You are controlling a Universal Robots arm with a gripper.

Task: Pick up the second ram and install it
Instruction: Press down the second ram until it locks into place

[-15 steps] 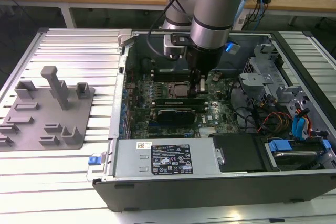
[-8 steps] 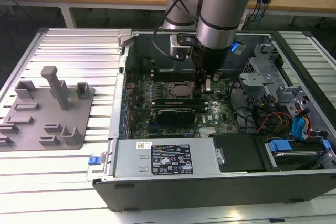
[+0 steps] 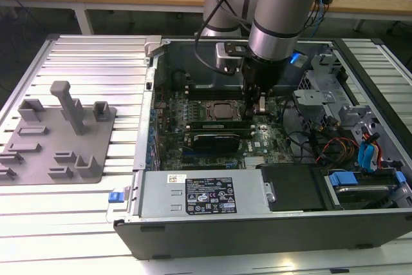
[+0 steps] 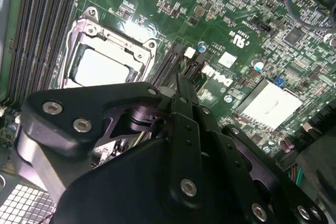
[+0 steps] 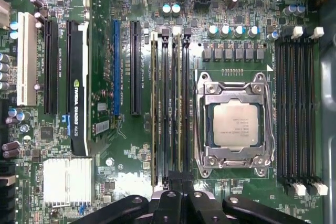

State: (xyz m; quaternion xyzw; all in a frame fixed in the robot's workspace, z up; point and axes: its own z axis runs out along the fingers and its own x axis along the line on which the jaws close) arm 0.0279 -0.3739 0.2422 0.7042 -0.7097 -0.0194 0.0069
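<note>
Exterior view puts your claw point(image 3: 259, 109) at the processor's point(image 3: 219, 111) 3 o'clock; first wrist view shows it closed over the second ram point(image 5: 180, 103), seated.

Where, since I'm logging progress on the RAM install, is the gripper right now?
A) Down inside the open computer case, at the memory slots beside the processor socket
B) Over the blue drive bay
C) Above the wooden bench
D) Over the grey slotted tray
A: in the exterior view the gripper is down inside the computer case, right beside the processor socket; the first wrist view puts it at the memory slots.
</note>
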